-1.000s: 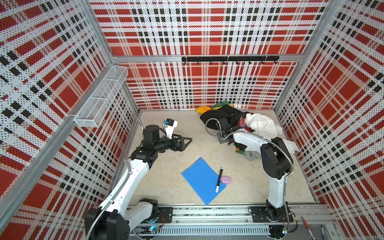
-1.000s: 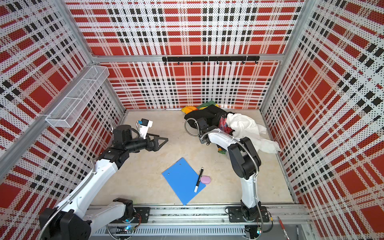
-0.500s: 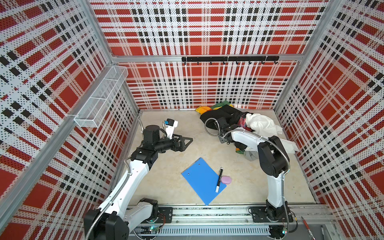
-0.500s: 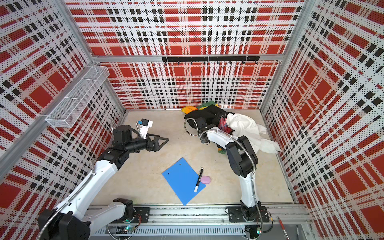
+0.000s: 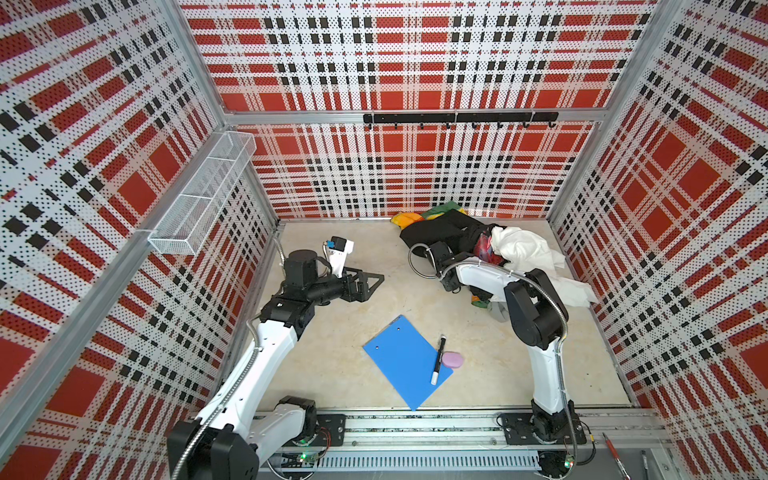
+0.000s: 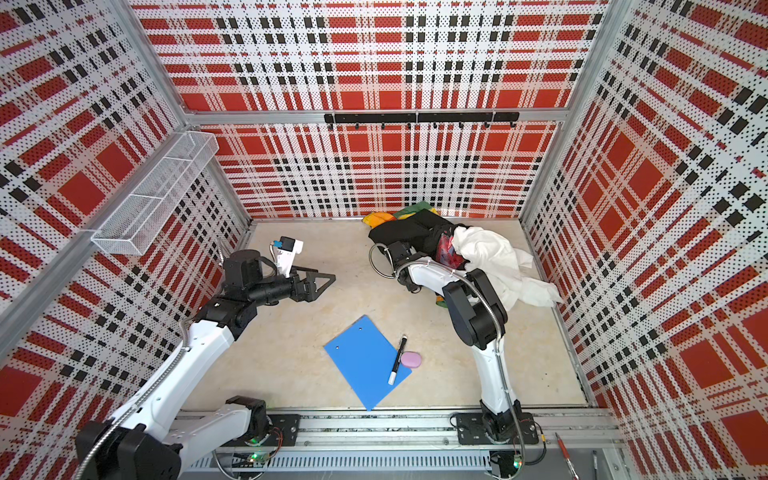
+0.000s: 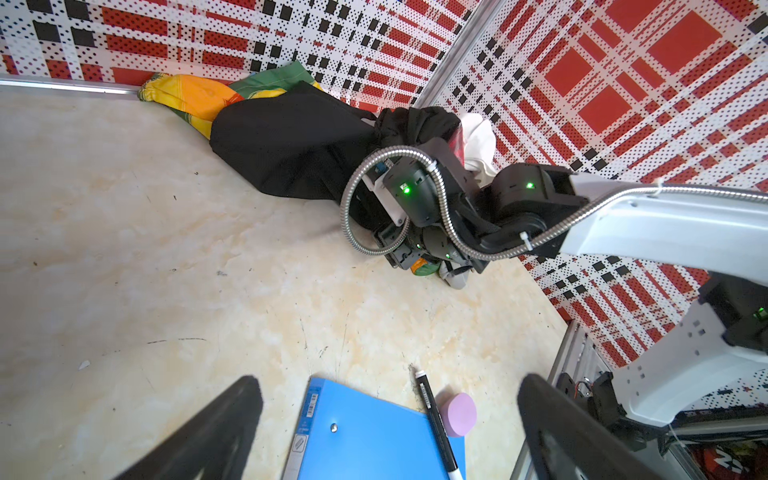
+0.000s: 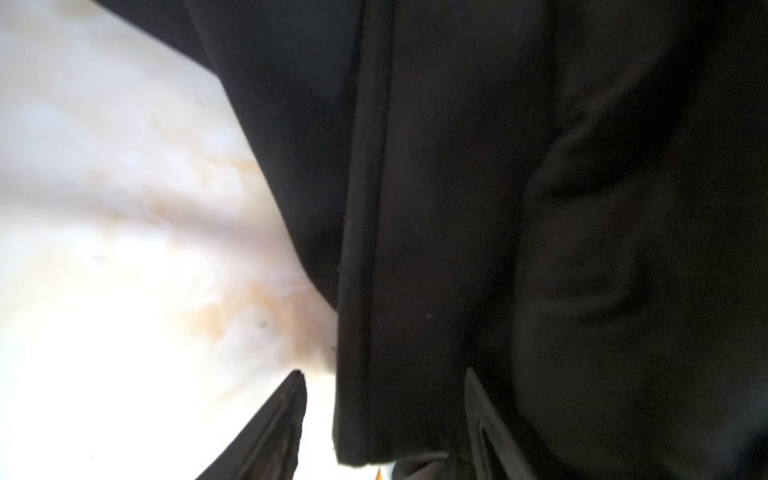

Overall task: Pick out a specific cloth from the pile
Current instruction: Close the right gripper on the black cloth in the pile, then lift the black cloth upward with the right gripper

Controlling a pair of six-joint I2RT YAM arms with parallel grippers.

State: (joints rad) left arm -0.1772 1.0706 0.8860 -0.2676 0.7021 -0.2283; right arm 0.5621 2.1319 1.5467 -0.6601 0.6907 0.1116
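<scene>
The pile (image 5: 523, 251) (image 6: 486, 253) lies in the far right corner, with white, red-patterned and rainbow-striped pieces in it. The cloth (image 5: 436, 235) (image 6: 403, 235) (image 7: 291, 141) is the large plain black sheet on the pile's left side. My right gripper (image 8: 384, 415) is low at the cloth's near edge and stands open. The black hem (image 8: 365, 291) hangs between its jaws, and a gap shows beside one finger. In both top views the wrist hides its fingertips. My left gripper (image 5: 370, 282) (image 6: 322, 282) (image 7: 390, 419) hovers wide open and empty at the left, far from the pile.
A blue clipboard (image 5: 405, 361) lies in the near middle with a black marker (image 5: 438, 359) and a pink eraser (image 5: 452, 359) at its right edge. A wire basket (image 5: 199, 199) hangs on the left wall. A hook rail (image 5: 457, 118) runs along the back wall.
The right arm's elbow has drifted slightly left and toward the pile while its wrist stays at the black cloth's edge. The left arm has not moved.
</scene>
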